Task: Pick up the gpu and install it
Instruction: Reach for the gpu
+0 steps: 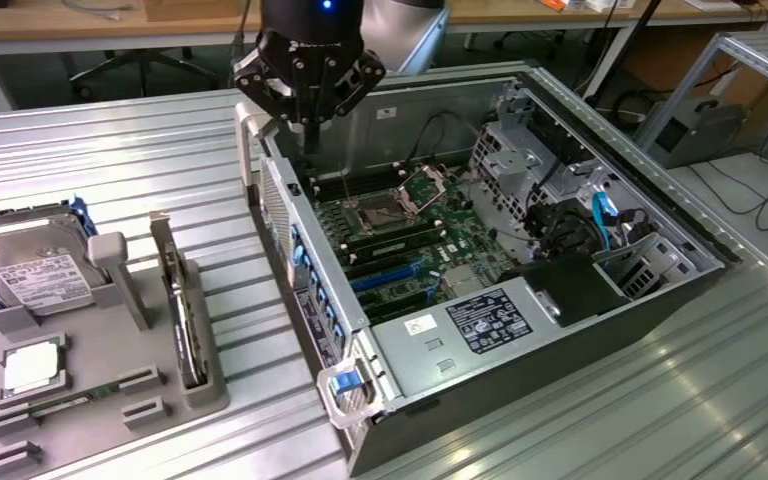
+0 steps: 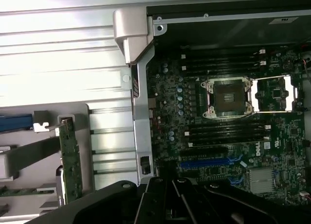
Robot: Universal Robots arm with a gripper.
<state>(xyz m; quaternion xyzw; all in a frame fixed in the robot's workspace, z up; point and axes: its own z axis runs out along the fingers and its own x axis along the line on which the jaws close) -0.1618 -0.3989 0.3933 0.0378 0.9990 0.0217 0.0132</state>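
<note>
The gpu [image 1: 181, 305] is a thin dark card standing on edge in a slot of the grey holder [image 1: 157, 400], at the exterior view's left of the open computer case [image 1: 398, 365]. In the wrist view the gpu [image 2: 70, 158] shows as a green-edged card in the same holder. My gripper [image 1: 311, 143] hangs above the case's far corner, over the motherboard [image 1: 398, 225] near the CPU socket [image 2: 227, 97]. It is well away from the gpu. Its fingers are drawn together with nothing between them. The blue expansion slot [image 2: 204, 162] on the board has no card in it.
The holder also carries a silver hard drive [image 1: 31, 270], a CPU chip [image 1: 31, 368] and a memory stick [image 1: 57, 405]. The case walls, drive cages [image 1: 524, 160] and cables [image 1: 611, 225] rise around the board. Ribbed metal table [image 1: 117, 160] surrounds everything.
</note>
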